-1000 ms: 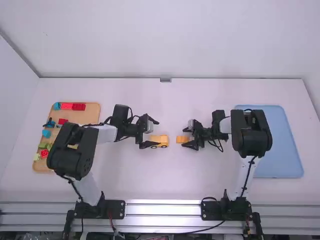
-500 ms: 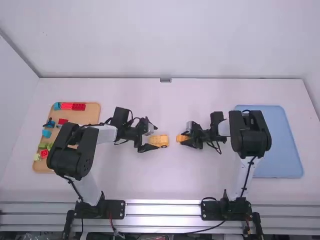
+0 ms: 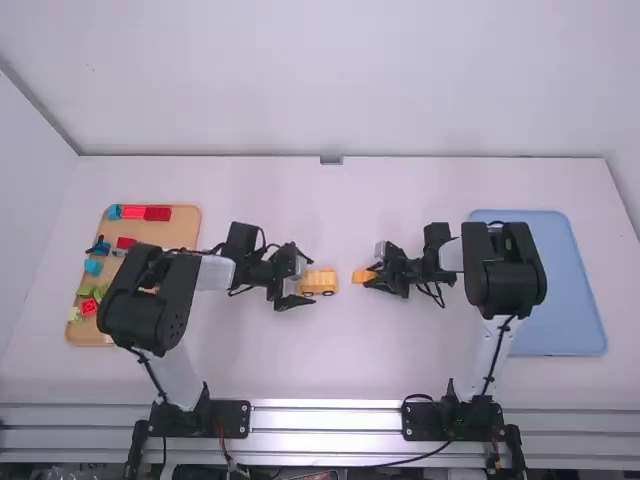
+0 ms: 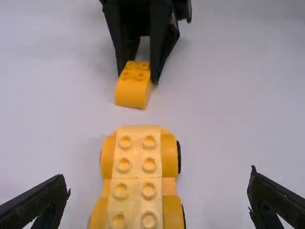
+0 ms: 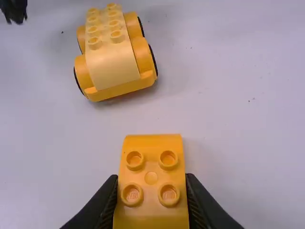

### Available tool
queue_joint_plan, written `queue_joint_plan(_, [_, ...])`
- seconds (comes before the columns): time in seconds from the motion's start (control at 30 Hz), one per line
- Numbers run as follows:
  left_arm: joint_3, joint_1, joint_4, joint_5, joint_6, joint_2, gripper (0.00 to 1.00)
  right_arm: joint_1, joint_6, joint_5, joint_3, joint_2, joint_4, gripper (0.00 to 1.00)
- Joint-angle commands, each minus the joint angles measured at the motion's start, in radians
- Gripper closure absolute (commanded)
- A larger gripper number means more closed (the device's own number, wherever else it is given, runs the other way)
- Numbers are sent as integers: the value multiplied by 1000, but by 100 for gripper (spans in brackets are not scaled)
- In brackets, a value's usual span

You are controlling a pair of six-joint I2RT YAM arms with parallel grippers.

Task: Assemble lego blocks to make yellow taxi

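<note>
Taxi body [image 4: 138, 181] sits on the white table [image 3: 330, 360], near the middle, between the two grippers. We see two pale yellow bricks along its top, studs up in two rows, and deeper yellow wheel pieces with dark outer faces along both sides. The left gripper [image 3: 311, 281] is wide apart, one finger on each side of the body; in the left wrist view we make out table between each finger and the wheels, so nothing is gripped there.

Our right gripper [image 3: 370, 276] is narrowed onto a yellow block [image 5: 151, 175], its fingers pressing two opposite sides. We count four studs facing up on the block, with a rounded slope at the end toward the body. The block is near the body but apart from it, with a strip of table between. We cannot tell whether it rests on the table or hangs just above it.

To the left, partly under the left arm [image 3: 150, 290], we have a wooden tray [image 3: 182, 230] bearing loose pieces: two red blocks [image 3: 146, 213] beside a blue block [image 3: 114, 212] at the far edge, with other red, blue and green pieces [image 3: 93, 267] nearer. To the right, we see a blue tray [image 3: 570, 290], partly behind the right arm [image 3: 505, 270].
</note>
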Motion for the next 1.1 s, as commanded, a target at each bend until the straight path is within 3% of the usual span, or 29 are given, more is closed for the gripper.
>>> queue_joint_plan(0.0, [-11, 3, 27, 0, 4, 33, 1, 0, -17, 32, -14, -56, -43, 81])
queue_joint_plan(0.23, [-11, -11, 216, 30, -60, 155, 1, 59, -54, 13, 14, -199, -129, 83])
queue_joint_plan(0.53, [-11, -17, 267, -59, -94, 206, 4, 228, 103, 58, 17, -203, 47, 88])
queue_joint_plan(0.67, [-11, -23, 283, -50, -93, 221, 22, 277, 117, 61, 17, -203, 68, 91])
queue_joint_plan(0.7, [-10, -23, 284, -60, -95, 221, 33, 286, 119, 61, 17, -203, 72, 92])
queue_joint_plan(0.77, [-10, -22, 284, -61, -94, 221, 36, 291, 123, 61, 17, -203, 76, 93])
queue_joint_plan(0.83, [-11, -23, 287, -60, -94, 221, 48, 300, 160, 52, 17, -183, 116, 94])
queue_joint_plan(0.93, [-10, -23, 286, -57, -94, 221, 51, 301, 223, -31, 17, -123, 219, 95])
queue_joint_plan(1.07, [-11, -22, 288, -60, -94, 221, 51, 290, 223, -72, 17, -107, 227, 94])
